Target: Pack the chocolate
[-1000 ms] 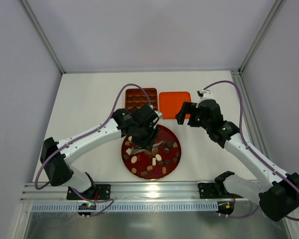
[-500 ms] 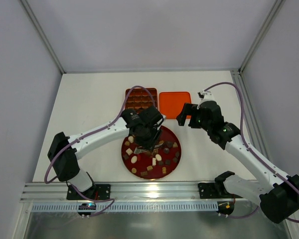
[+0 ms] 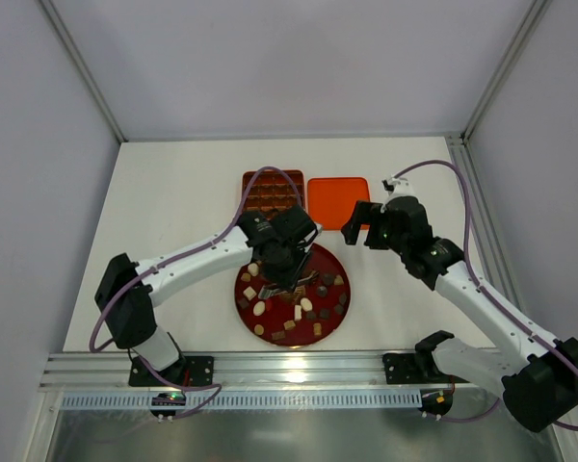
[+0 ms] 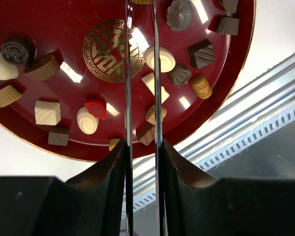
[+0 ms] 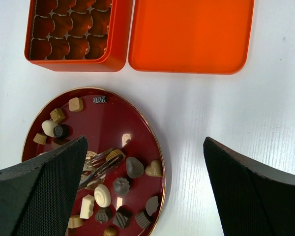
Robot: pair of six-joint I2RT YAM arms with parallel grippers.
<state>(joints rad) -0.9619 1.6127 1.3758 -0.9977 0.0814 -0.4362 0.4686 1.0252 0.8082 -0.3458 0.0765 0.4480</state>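
Several chocolates [image 3: 306, 304], dark brown, tan and cream-white, lie on a round red plate [image 3: 346, 289]. My left gripper [image 3: 285, 252] hovers over the plate and is shut on metal tweezers [image 4: 128, 73]. In the right wrist view the tweezers' tips [image 5: 96, 164] sit around a tan chocolate [image 5: 116, 155] near the plate's middle. In the left wrist view the chocolates [image 4: 160, 59] lie on both sides of the blades and the left gripper [image 4: 141, 147] clamps them. My right gripper [image 3: 366, 229] is open and empty above the table, right of the plate [image 5: 113, 118]; it also shows in its own view [image 5: 145, 140].
An orange box [image 3: 273, 191] with a brown moulded insert of empty cells stands behind the plate [image 5: 73, 32]. Its orange lid [image 3: 337, 200] lies flat to its right [image 5: 189, 34]. A metal rail [image 3: 299, 371] runs along the table's near edge.
My left gripper has shifted a little to the right over the plate with the tweezers. The right arm has barely moved.
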